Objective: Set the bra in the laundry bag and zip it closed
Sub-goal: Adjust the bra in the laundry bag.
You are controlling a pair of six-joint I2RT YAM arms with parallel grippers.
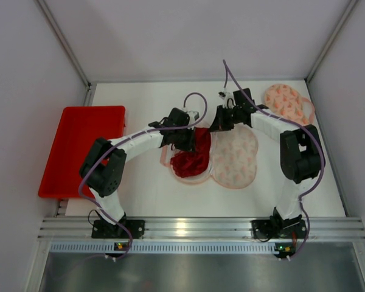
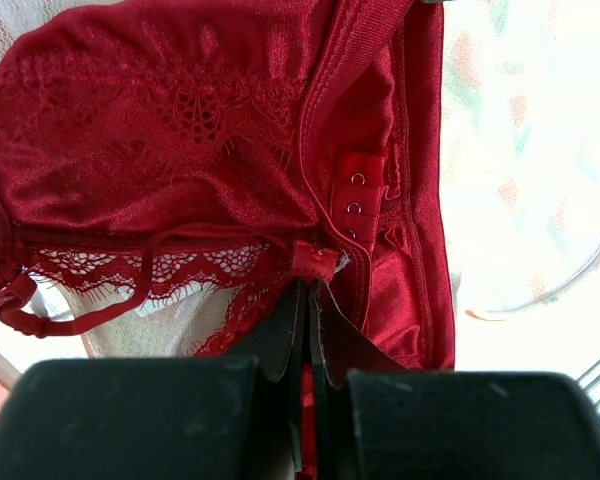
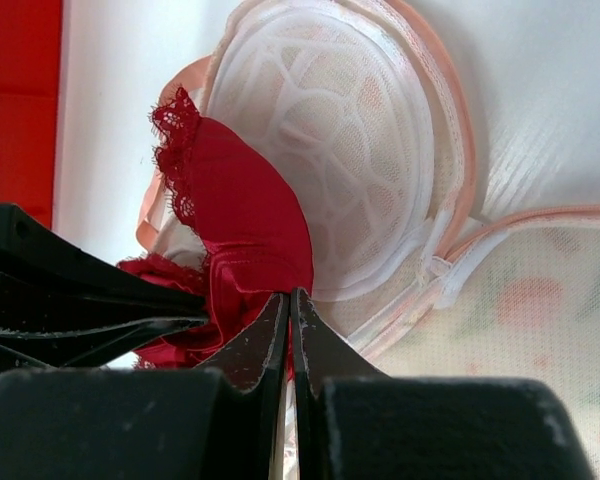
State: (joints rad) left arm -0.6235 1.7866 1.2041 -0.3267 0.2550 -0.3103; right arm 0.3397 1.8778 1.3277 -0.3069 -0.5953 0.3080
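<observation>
Pinching the red lace bra (image 1: 191, 159) from either side, the left gripper (image 2: 308, 290) and right gripper (image 3: 288, 298) hold it bunched over one cup of the open mesh laundry bag (image 1: 236, 159), so tucking in, folding shut and zipping seem left.

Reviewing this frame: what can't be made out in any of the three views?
- Top view: the tips of the left pincer and right pincer, hidden under their own wrists and cables.
- Right wrist view: whether the shut right pincer really pinches the bra; its tips meet at the fabric's edge.
- Left wrist view: the laundry bag, washed out and cut off by the right edge.
- Top view: the bag's zip, too small.
</observation>
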